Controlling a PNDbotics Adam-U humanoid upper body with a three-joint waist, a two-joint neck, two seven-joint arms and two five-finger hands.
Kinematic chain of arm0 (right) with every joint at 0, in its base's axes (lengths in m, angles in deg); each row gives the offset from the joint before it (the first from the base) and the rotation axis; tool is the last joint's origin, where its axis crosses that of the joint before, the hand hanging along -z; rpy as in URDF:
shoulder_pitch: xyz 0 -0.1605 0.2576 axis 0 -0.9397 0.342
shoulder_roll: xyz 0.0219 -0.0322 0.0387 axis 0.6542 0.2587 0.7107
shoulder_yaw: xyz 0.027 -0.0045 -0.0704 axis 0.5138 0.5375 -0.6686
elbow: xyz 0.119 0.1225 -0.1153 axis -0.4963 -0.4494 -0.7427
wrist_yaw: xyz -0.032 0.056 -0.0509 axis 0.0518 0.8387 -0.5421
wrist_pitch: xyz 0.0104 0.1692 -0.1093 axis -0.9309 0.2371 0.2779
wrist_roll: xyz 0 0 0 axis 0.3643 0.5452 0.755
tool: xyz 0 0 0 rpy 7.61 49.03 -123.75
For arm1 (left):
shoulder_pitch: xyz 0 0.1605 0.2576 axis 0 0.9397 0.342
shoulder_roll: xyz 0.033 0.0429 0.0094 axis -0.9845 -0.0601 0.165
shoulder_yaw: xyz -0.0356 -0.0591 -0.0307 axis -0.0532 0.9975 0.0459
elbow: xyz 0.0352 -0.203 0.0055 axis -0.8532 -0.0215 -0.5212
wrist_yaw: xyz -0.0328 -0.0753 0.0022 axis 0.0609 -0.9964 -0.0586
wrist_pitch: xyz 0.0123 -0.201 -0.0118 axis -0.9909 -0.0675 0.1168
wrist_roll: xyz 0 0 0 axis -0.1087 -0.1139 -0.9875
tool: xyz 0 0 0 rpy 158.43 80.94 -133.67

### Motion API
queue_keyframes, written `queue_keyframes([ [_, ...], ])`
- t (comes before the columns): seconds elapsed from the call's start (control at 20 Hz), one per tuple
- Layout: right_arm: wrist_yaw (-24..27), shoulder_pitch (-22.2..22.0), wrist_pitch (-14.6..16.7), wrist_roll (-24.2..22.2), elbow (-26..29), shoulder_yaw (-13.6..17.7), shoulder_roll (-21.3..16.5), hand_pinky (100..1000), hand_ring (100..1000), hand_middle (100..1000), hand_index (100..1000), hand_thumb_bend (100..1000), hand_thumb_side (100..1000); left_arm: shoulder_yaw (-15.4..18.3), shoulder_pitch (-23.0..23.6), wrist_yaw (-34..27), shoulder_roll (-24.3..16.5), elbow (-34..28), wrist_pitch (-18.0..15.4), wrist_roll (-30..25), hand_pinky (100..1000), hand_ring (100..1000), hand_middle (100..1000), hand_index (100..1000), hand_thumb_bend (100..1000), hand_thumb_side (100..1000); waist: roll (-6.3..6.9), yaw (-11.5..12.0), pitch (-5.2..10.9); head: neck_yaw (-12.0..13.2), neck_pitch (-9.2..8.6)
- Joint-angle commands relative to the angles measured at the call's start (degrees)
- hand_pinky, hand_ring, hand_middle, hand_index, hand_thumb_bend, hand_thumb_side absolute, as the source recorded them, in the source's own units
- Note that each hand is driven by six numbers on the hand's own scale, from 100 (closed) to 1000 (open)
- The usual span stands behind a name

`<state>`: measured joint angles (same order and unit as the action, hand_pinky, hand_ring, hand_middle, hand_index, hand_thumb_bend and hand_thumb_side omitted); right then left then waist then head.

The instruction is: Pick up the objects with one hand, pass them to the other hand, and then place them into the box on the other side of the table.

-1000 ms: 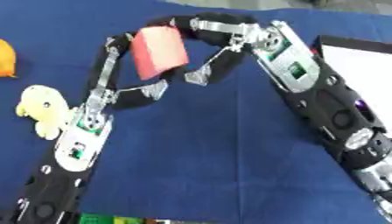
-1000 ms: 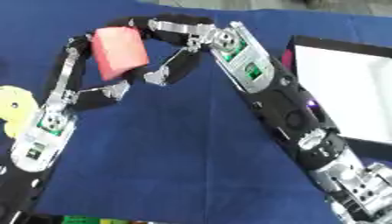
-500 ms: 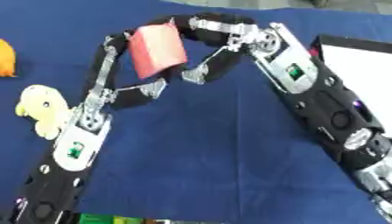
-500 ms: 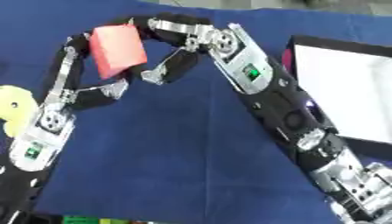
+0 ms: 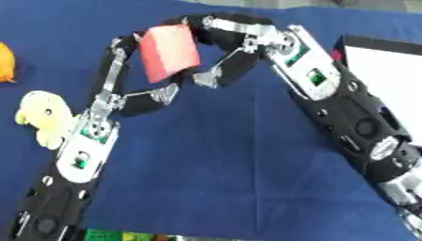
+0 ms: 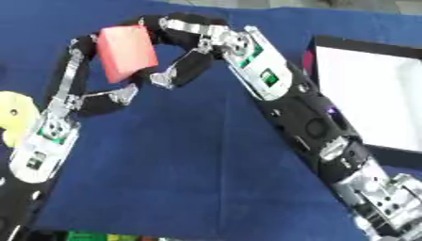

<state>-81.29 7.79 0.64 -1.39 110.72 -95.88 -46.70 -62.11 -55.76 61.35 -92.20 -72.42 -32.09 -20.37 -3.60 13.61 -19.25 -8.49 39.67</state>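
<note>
Partly hidden — red block (image 5: 169, 52) between both hands.

Red block (image 5: 169, 52), blue tablecloth (image 5: 214, 160)

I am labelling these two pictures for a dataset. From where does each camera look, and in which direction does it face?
Left eye view: in the robot's head, facing down at the blue table; both arms show, left hand and right hand at a red block.
Right eye view: beside it, same downward aim; shows more of the white box at the right.
Shared: both hands, the block, a yellow toy.
</note>
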Motion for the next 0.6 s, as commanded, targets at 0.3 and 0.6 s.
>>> queue_keyframes([
  [0.3,2.61,1.49,-1.70,1.40,1.17,0.44,-0.76,964,1000,765,798,100,100,-0.62,-1.24,6.52,0.37,-0.45,2.62,-2.81,912,755,644,892,344,348,0.51,-0.12,1.55,-0.41,0.00],
  [0.6,3.41,1.56,-2.53,1.96,1.76,0.55,-1.00,960,1000,765,799,100,100,-0.43,-1.16,9.43,0.49,0.02,5.71,-3.91,913,776,670,912,413,486,0.67,-0.30,1.59,-0.43,-0.25],
])
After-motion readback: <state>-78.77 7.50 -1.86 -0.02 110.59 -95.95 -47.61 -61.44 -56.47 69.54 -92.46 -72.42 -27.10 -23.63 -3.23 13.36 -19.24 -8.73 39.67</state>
